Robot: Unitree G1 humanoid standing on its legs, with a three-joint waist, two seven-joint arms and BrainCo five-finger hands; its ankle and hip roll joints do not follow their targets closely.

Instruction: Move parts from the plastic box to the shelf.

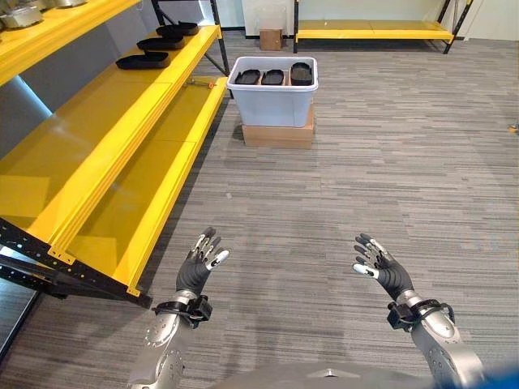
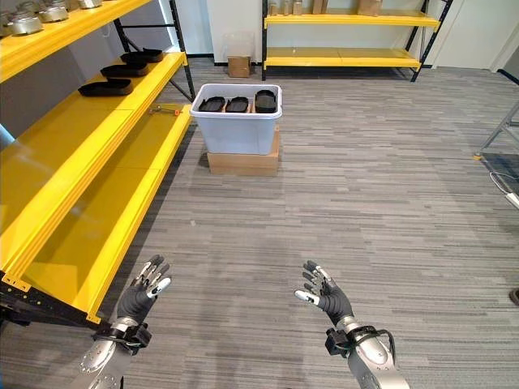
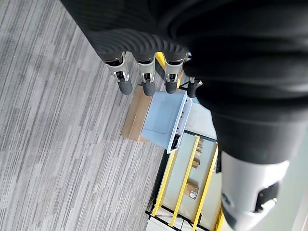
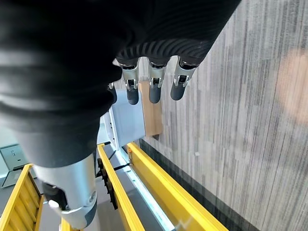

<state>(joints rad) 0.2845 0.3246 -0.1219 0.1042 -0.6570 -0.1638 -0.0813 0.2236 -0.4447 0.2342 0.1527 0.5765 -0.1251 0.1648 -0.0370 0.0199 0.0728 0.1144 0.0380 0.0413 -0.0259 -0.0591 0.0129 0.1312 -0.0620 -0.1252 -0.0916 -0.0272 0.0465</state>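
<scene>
A pale grey plastic box [image 1: 272, 101] stands far ahead on a flat cardboard box [image 1: 277, 134]. Three black parts [image 1: 273, 77] stand side by side inside it. Three more black parts [image 1: 143, 60] lie in a row on the yellow shelf [image 1: 97, 130] at the left. My left hand [image 1: 201, 263] and right hand [image 1: 379, 266] are raised low in the foreground, well short of the box. Both are open with relaxed fingers and hold nothing.
The long yellow shelf rack runs along the left side, its lower level [image 1: 154, 186] bare. Metal pots [image 1: 20, 14] sit on its top level. Another yellow rack [image 2: 349, 36] and a small carton [image 1: 271, 39] stand at the far wall. Grey striped floor lies between me and the box.
</scene>
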